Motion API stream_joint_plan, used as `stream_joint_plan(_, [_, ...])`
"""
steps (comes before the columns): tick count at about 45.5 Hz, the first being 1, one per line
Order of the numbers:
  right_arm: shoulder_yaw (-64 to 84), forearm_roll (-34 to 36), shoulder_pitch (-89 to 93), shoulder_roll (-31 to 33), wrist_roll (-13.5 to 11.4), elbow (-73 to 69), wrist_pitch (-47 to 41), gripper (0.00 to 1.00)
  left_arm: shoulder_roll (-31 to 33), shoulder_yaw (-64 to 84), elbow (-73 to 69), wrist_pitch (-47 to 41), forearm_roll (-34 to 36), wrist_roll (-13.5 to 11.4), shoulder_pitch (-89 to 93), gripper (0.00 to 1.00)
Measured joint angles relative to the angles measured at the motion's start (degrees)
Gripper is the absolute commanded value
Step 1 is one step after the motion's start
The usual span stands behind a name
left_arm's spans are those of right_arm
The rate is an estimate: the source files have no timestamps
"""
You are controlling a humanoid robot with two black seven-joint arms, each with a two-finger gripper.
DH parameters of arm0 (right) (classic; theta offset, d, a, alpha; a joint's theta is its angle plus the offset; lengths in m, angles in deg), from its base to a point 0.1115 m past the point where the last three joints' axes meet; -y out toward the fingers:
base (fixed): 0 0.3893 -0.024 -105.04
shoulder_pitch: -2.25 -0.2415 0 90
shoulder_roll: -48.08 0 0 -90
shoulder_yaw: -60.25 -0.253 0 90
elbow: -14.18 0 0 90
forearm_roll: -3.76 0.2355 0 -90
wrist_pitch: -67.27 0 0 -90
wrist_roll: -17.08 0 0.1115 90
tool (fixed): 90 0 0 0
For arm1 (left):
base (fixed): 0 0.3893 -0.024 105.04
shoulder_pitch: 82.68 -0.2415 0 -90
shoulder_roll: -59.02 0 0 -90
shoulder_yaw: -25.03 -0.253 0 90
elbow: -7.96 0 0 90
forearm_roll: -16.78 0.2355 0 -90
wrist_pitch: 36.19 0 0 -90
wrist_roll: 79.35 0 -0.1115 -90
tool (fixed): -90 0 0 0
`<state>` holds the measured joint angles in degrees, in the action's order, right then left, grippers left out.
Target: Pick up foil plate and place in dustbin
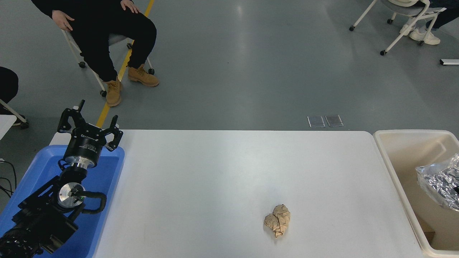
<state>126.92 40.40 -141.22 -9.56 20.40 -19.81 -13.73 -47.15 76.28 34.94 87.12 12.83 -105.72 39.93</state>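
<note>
Foil plate (440, 182) sits over the dustbin (394, 165) at far right, partly cut off by the frame edge. Likely featherlight, crushable; best pinched at the rim. Left pincer (91, 123) parked above blue tray (104, 175), fingers spread, empty. Right pincer unseen.

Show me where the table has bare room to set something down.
Bare: the white table from the blue tray across to the paper ball, and from there to the dustbin. Crowded: the tray under the parked left gripper, and the dustbin holding the foil plate.
</note>
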Motion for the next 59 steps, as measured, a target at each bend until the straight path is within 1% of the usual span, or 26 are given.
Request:
stream_joint_plan(13, [-2.27, -6.89, -7.2, -1.82, -0.01, 1.06, 0.47, 1.0, 0.0, 0.04, 0.01, -0.01, 0.0, 0.0, -0.01, 0.99])
stream_joint_plan(24, [-2.52, -15.72, -19.51, -6.13, -0.02, -1.9, -3.4, 1.0, -0.01, 0.04, -0.01, -0.01, 0.0, 0.0, -0.01, 0.99])
stream_joint_plan(31, [-0.86, -19.3, -28.13, -11.45, -0.07, -3.24, -9.62, 1.0, 0.0, 0.02, 0.0, -0.01, -0.02, 0.0, 0.0, 0.99])
stream_joint_plan(41, [2.21, -21.34, -39.23, -17.99, -0.14, -7.94, -18.91, 1.0, 0.0, 0.0, 0.0, 0.01, 0.0, 0.0, 0.0, 0.99])
stream_joint_plan(52, [3.52, -23.64, -51.07, -21.55, -0.13, -18.92, -29.9, 1.0, 0.0, -0.01, 0.01, 0.01, -0.01, 0.0, 0.0, 0.99])
stream_joint_plan(59, [3.91, -25.12, -57.45, -22.27, -0.16, -27.39, -34.68, 1.0, 0.0, -0.01, 0.0, 0.0, -0.01, 0.0, 0.0, 0.99])
